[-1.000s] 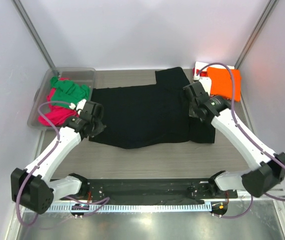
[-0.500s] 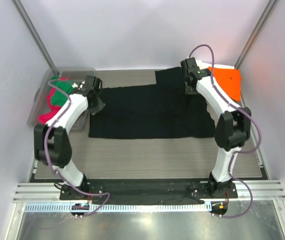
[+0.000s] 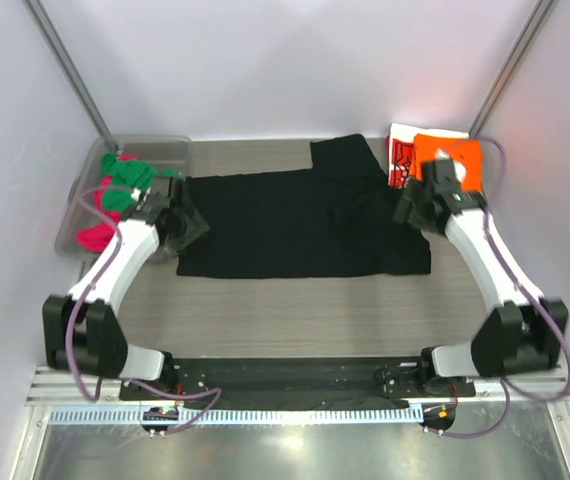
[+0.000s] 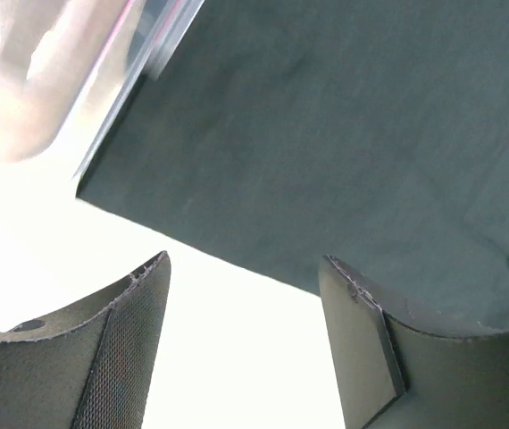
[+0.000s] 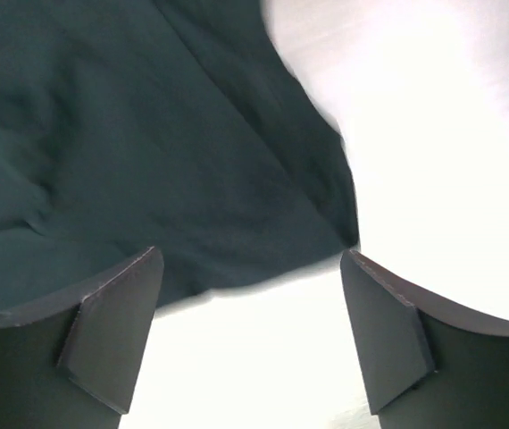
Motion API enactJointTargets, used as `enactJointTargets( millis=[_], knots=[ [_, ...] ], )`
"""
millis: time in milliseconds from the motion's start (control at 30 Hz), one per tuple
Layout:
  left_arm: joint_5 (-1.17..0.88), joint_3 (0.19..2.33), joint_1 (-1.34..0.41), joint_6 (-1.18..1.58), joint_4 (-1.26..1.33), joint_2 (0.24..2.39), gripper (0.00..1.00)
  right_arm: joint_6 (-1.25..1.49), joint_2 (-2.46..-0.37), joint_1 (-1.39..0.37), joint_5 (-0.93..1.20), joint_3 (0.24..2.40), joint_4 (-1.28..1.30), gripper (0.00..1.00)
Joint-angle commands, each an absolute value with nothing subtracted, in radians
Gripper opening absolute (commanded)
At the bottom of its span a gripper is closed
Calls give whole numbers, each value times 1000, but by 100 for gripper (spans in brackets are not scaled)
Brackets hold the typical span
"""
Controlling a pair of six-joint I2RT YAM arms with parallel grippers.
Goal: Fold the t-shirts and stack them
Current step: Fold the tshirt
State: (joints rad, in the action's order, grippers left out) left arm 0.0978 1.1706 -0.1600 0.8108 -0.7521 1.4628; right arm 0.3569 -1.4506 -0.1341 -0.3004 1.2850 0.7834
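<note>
The black t-shirt (image 3: 295, 225) lies spread flat across the middle of the table, one sleeve pointing to the far side. My left gripper (image 3: 187, 224) hangs over its left edge and is open; the left wrist view shows the black cloth (image 4: 326, 134) beyond the empty fingers (image 4: 129, 340). My right gripper (image 3: 409, 212) is open over the shirt's right edge, with black cloth (image 5: 147, 134) ahead of its empty fingers (image 5: 388, 331). An orange tee (image 3: 457, 162) lies folded on a red-and-white one (image 3: 400, 157) at the far right. Green (image 3: 125, 172) and magenta (image 3: 91, 238) tees sit in the bin.
The clear plastic bin (image 3: 155, 142) stands at the far left, close beside my left arm. The enclosure walls rise along both sides and the back. A black rail with the arm bases runs along the near edge.
Both grippers were shut on the black shirt's side edges and reached toward the far side. They have now opened, let the cloth go and drawn back to its left and right edges.
</note>
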Motion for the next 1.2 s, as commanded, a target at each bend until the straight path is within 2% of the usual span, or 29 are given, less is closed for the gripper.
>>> enactJointTargets(
  millis=[0, 200, 400, 733, 1000, 1100, 1167],
  knots=[
    [45, 963, -161, 876, -657, 1315, 68, 498, -1280, -39, -68, 1038, 684, 86],
    [51, 680, -161, 943, -493, 1167, 68, 516, -1233, 109, 124, 783, 540, 81],
    [89, 571, -160, 989, -416, 1160, 65, 485, -1331, 199, 170, 723, 454, 76],
    [192, 523, -160, 1020, -318, 1204, 66, 482, -1454, 213, 152, 756, 384, 73],
    [216, 525, -161, 1040, -224, 1223, 66, 474, -1459, 213, 103, 756, 379, 70],
    [225, 551, -161, 1029, -215, 1288, 64, 472, -1470, 213, 97, 762, 377, 64],
    [222, 577, -161, 1017, -196, 1328, 53, 466, -1476, 213, 97, 764, 377, 47]
  ],
)
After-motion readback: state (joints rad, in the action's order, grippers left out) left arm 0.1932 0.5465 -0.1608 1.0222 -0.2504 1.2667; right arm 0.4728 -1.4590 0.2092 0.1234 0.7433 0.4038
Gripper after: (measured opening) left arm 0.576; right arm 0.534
